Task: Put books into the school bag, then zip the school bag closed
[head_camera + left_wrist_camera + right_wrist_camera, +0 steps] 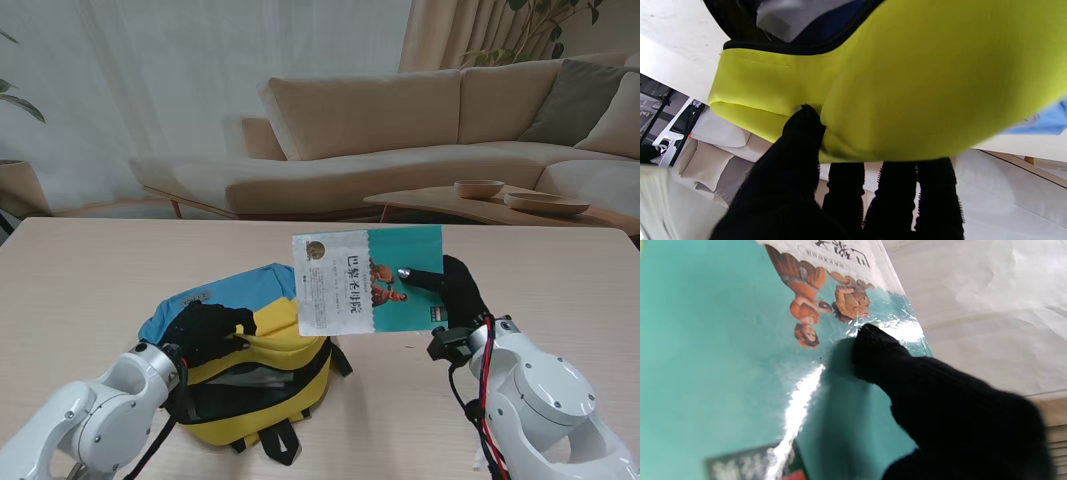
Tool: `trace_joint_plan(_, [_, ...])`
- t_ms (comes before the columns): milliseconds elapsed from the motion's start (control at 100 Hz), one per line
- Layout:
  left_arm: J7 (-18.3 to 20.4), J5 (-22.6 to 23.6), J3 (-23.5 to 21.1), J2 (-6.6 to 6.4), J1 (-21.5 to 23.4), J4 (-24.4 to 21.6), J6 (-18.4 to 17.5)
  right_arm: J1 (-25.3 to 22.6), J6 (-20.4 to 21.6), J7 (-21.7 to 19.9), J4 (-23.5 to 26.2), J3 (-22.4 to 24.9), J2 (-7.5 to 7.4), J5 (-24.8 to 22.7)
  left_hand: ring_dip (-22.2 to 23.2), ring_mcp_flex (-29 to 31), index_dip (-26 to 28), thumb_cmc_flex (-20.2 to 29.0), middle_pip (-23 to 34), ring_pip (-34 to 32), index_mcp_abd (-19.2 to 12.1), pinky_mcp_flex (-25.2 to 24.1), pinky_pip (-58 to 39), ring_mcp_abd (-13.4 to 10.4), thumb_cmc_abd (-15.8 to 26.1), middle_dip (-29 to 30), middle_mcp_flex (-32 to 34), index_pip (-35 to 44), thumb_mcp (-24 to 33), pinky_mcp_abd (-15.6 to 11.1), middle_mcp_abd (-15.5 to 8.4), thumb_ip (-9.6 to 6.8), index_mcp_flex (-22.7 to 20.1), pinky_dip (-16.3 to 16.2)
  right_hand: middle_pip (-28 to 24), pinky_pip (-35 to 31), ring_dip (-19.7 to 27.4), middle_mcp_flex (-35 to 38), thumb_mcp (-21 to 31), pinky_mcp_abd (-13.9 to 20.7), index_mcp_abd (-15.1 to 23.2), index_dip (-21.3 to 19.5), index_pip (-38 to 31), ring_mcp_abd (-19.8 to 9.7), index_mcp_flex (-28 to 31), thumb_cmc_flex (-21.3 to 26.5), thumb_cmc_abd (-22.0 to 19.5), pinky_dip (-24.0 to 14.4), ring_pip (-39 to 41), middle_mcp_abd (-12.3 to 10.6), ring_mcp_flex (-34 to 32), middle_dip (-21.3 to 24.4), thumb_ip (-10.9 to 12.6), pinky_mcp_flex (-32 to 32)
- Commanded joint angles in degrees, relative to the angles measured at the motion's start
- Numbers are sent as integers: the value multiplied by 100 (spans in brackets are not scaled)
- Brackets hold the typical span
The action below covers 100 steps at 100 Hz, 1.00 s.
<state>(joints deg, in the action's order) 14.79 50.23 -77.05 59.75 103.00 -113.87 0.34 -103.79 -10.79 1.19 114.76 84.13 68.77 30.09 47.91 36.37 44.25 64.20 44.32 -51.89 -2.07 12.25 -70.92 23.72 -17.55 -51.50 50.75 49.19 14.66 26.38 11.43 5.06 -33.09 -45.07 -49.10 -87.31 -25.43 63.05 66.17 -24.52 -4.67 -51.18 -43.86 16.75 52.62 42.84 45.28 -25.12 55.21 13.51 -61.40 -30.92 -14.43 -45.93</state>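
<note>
A yellow and blue school bag (255,370) lies on the table toward my left, its black-edged mouth gaping toward me. My left hand (205,330), in a black glove, is closing on the bag's yellow upper flap (893,83), thumb (803,130) pressing into the fabric and lifting it. My right hand (450,290) holds a teal and white book (370,280) off the table, to the right of the bag and partly over its far edge. The thumb (880,350) lies on the book's glossy cover (723,340); the other fingers are hidden behind it.
The light wooden table (90,280) spreads around the bag. Beyond its far edge stand a beige sofa (400,130) and a low coffee table (470,205) with two bowls. No other book shows on the table.
</note>
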Motion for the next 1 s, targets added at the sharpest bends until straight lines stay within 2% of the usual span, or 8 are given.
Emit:
trace_joint_plan(0, [-43, -42, -72, 37, -24, -36, -27, -161, -58, -141, 98, -5, -1, 5, 168, 177, 421, 516, 386, -345, -28, 125, -366, 261, 291, 95, 164, 752, -74, 272, 140, -113, -101, -230, -446, -407, -107, 191, 808, -108, 1074, -648, -1141, 101, 1155, 752, -529, -158, 372, 46, -491, -214, 223, -226])
trace_joint_plan(70, [-219, -131, -136, 69, -48, 0, -31, -240, -229, -239, 141, 12, -18, 4, 221, 227, 365, 649, 641, -484, 81, 190, -379, 247, 385, 195, 129, 886, -288, 284, 110, -138, 33, -391, -455, -430, -104, 189, 828, -120, 1037, -635, -1138, 125, 1140, 760, -510, -162, 395, 85, -494, -212, 219, -244])
trace_joint_plan(310, [-639, -460, -373, 160, -101, 25, -69, -330, -694, -492, 168, -100, -77, -186, 321, 247, 443, 779, 913, -613, 243, 215, -417, 256, 478, 135, 73, 1084, -402, 331, 85, -135, 216, -507, -486, -463, -76, 181, 869, -172, 1003, -596, -1155, 156, 1135, 767, -496, -160, 443, 125, -498, -191, 200, -278])
trace_joint_plan(610, [-765, -686, -533, 197, -268, 56, -158, -420, -1212, -742, 253, -315, -143, -408, 400, 294, 498, 890, 1176, -729, 328, 265, -444, 225, 583, 195, 41, 1196, -567, 347, 9, -150, 355, -607, -506, -489, -35, 166, 898, -212, 959, -548, -1159, 200, 1099, 776, -483, -154, 465, 166, -525, -146, 184, -334])
trace_joint_plan(900, [-769, -896, -589, 214, -462, 49, -203, -281, -1637, -464, 253, -781, -76, -508, 418, 282, 550, 956, 1277, -749, 359, 262, -453, 232, 621, 252, 10, 1242, -646, 347, -38, -162, 392, -654, -535, -489, -2, 159, 912, -232, 946, -517, -1171, 209, 1083, 782, -483, -136, 477, 181, -529, -103, 170, -360])
trace_joint_plan(930, [-774, -917, -582, 216, -484, 44, -196, -260, -1703, -426, 251, -829, -63, -495, 420, 288, 559, 964, 1257, -752, 361, 263, -454, 241, 622, 282, -32, 1248, -659, 351, 235, -166, 392, -665, -535, -489, 3, 156, 913, -232, 944, -514, -1172, 221, 1080, 782, -483, -135, 472, 185, -516, -98, 169, -360])
trace_joint_plan(970, [-771, -924, -576, 216, -511, 40, -197, -232, -1782, -387, 248, -892, -48, -473, 422, 288, 571, 971, 1297, -754, 352, 265, -454, 239, 628, 293, -22, 1253, -674, 346, 89, -170, 398, -677, -535, -488, 8, 143, 912, -232, 936, -508, -1172, 218, 1071, 783, -489, -132, 471, 183, -512, -92, 167, -357])
trace_joint_plan(990, [-767, -923, -575, 215, -524, 40, -201, -220, -1814, -360, 246, -927, -39, -459, 423, 291, 577, 975, 1286, -754, 351, 267, -454, 235, 631, 314, -46, 1253, -682, 337, 217, -173, 400, -685, -537, -485, 10, 140, 912, -230, 933, -506, -1173, 224, 1068, 785, -486, -130, 471, 183, -511, -90, 167, -351])
